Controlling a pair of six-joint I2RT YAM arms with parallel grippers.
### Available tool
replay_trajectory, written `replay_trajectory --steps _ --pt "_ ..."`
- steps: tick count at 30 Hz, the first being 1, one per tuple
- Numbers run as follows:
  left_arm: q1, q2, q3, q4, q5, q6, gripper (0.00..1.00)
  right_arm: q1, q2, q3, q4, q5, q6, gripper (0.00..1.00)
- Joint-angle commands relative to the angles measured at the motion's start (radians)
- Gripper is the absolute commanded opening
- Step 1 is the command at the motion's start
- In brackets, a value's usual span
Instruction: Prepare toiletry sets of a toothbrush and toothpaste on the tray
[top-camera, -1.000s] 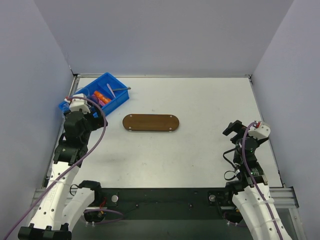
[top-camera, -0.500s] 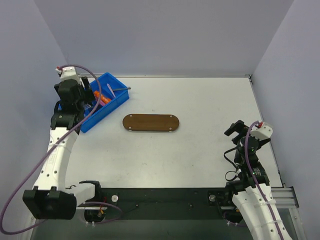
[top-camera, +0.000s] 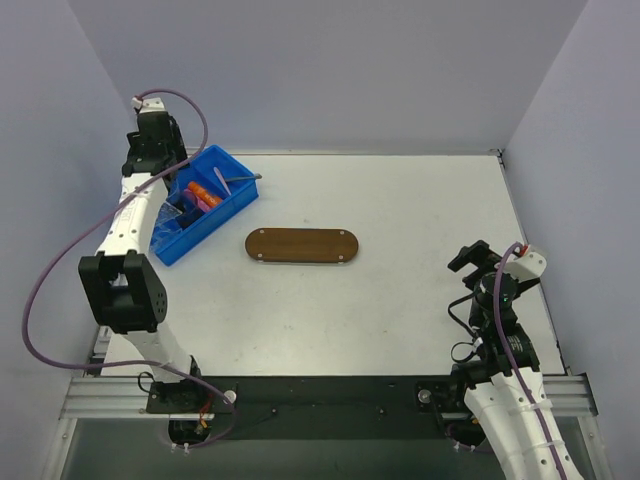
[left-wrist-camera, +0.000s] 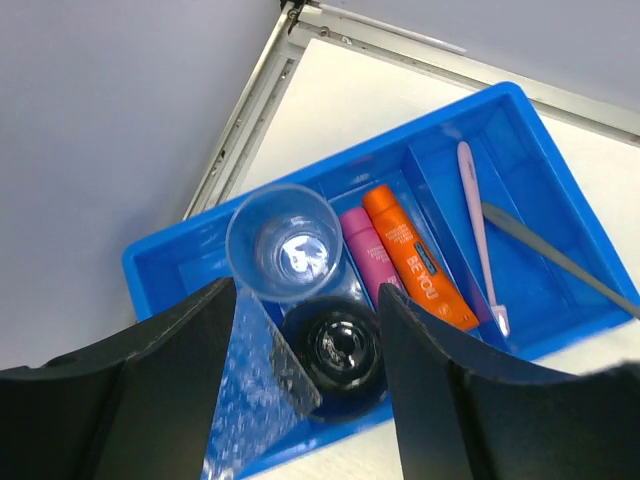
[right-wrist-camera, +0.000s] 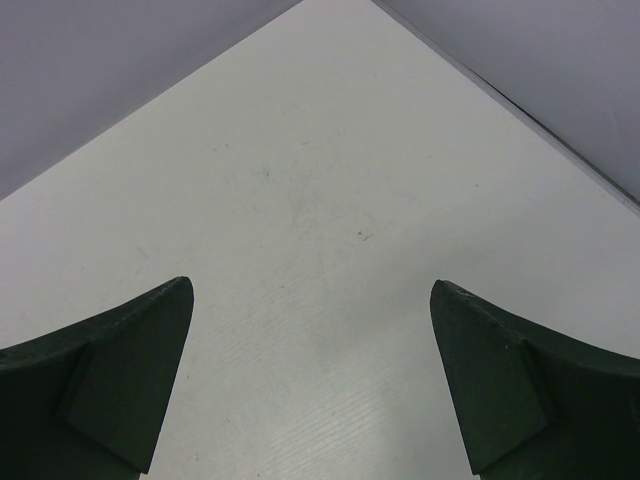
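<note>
The orange toothpaste tube (left-wrist-camera: 415, 260) lies in the blue bin (left-wrist-camera: 545, 320) beside a pink tube (left-wrist-camera: 362, 252). A thin pink toothbrush (left-wrist-camera: 477, 225) and a grey one (left-wrist-camera: 552, 256) lie in the bin's right compartment. The orange tube also shows in the top view (top-camera: 203, 194). The dark-brown oval tray (top-camera: 302, 245) lies bare at mid-table. My left gripper (left-wrist-camera: 306, 292) is open and empty, raised above the bin's left end (top-camera: 165, 165). My right gripper (top-camera: 470, 258) is open and empty over bare table (right-wrist-camera: 310, 290).
A clear plastic cup (left-wrist-camera: 284, 243) and a black round cup (left-wrist-camera: 336, 348) stand in the bin's left part, under my left jaws. The bin (top-camera: 232, 205) sits at the table's back-left corner, next to the metal table edge (left-wrist-camera: 250, 120) and the enclosure walls.
My left arm has swung back, from the bin's near-left side to high above its far-left end. My right arm has shifted only slightly.
</note>
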Motion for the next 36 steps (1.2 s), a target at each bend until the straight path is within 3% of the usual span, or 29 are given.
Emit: replay_trajectory --steps 1,5,17,24,26,31,34,36 --pt "0.025 0.135 0.155 -0.050 -0.029 0.036 0.67 -0.009 0.002 0.022 0.017 -0.012 0.029 0.99" --pt "0.034 0.259 0.253 -0.102 -0.022 0.045 0.63 -0.009 0.002 0.021 0.017 -0.020 0.034 0.99" --pt "0.034 0.414 0.296 -0.150 0.004 0.042 0.62 -0.012 0.006 0.016 0.017 -0.035 0.047 0.99" --pt "0.033 0.424 0.294 -0.146 0.001 0.052 0.40 -0.010 0.008 0.010 0.017 -0.039 0.054 0.99" --pt "0.034 0.436 0.293 -0.144 -0.008 0.058 0.40 -0.012 0.009 0.007 0.017 -0.037 0.057 0.99" --pt "0.028 0.447 0.298 -0.149 -0.046 0.082 0.13 -0.012 0.015 0.005 0.017 -0.036 0.060 0.99" --pt "0.005 0.416 0.262 -0.104 -0.092 0.124 0.01 -0.012 0.019 0.002 0.017 -0.036 0.064 0.99" --pt "-0.012 0.399 0.224 -0.074 -0.117 0.176 0.00 -0.012 0.022 0.001 0.017 -0.039 0.064 0.99"
